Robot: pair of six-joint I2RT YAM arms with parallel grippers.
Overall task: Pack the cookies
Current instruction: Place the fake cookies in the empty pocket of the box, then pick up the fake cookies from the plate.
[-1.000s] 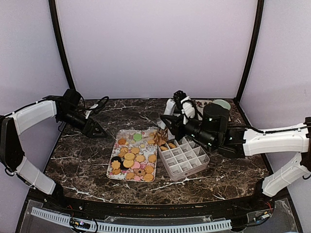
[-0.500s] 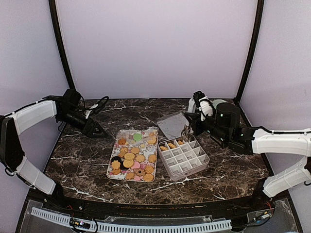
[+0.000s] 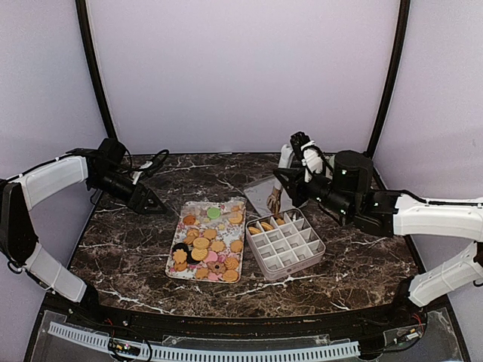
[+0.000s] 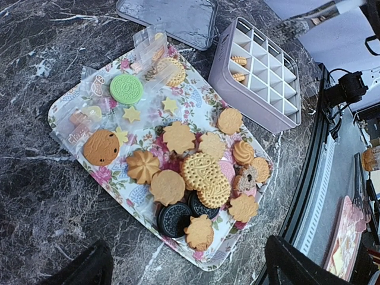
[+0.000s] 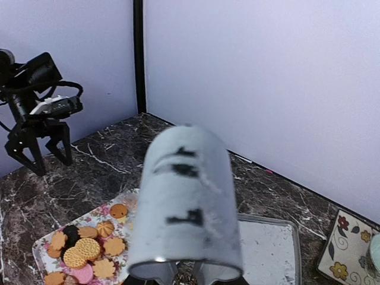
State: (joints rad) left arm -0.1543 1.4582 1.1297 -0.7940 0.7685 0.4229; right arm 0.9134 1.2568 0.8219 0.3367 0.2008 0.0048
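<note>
Cookies [image 4: 168, 187]: most on floral tray [image 4: 138, 195]; few in divided box [image 4: 246, 104] beside tray; packing barely begun
Left gripper [image 3: 157, 206]: beside tray; fingers wide apart, empty
Right gripper [image 3: 285, 185]: beyond tray; grip unclear

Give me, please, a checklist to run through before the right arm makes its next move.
1. Free cells in box: ok, most are empty.
2. Lid off box: ok, lying behind it.
3. Cookies on tray: ok, many.
4. Right gripper gripping tongs: ok.
5. Cookie in tongs: cannot tell.
6. Left gripper clear of tray: ok, open, off to the side.
</note>
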